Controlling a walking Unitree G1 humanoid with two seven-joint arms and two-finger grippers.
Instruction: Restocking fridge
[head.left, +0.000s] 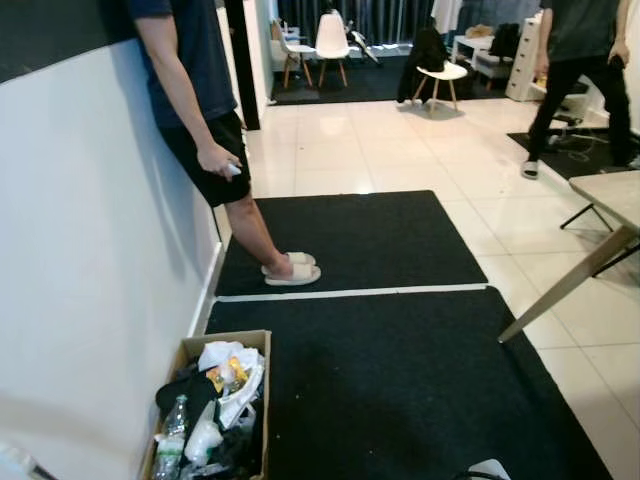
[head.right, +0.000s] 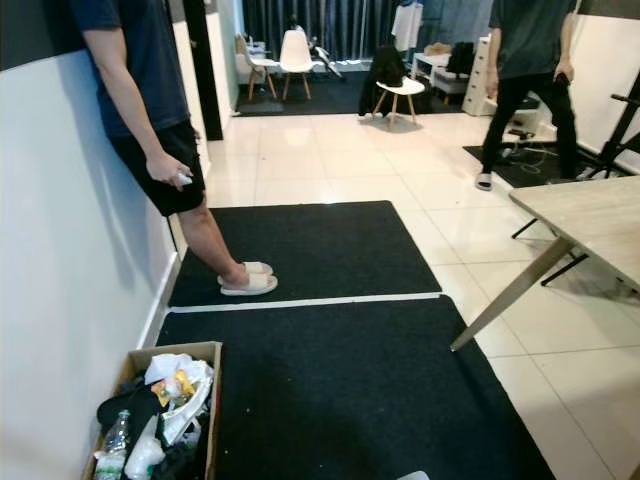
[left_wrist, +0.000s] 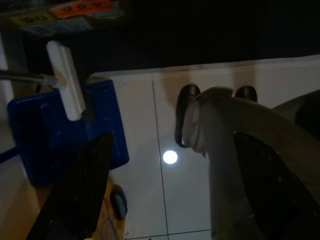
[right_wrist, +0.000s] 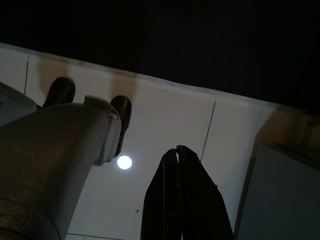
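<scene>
Black mats lying ahead, cardboard box of bottles sitting left by the wall, left gripper hanging spread wide and empty, right gripper hanging pressed closed, empty.

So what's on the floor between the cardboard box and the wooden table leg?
Just bare black mat between the cardboard box and the table leg, in both eye views.
</scene>
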